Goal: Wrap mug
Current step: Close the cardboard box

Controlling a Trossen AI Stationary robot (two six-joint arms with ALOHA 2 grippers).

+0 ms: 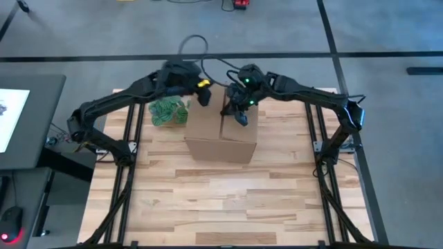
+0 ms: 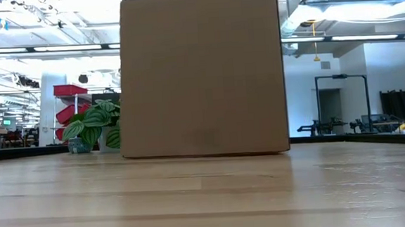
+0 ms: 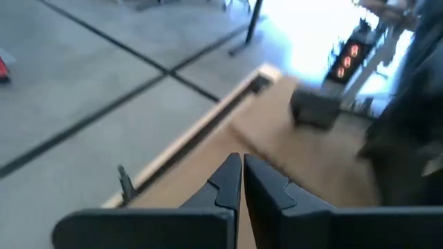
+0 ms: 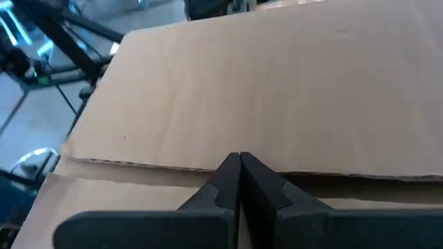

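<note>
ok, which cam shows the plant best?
Low view: the plant shows side-on, leaves distinct, though the box hides part of it. High view shows only a green patch beside the box, under the left arm. Neither wrist view shows it.

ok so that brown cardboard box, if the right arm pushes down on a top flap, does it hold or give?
The brown cardboard box probably gives: its flap is thin board hinged at a crease. Likely light, so it may slide on the smooth wooden table. The wide flat base makes tipping unlikely.
</note>
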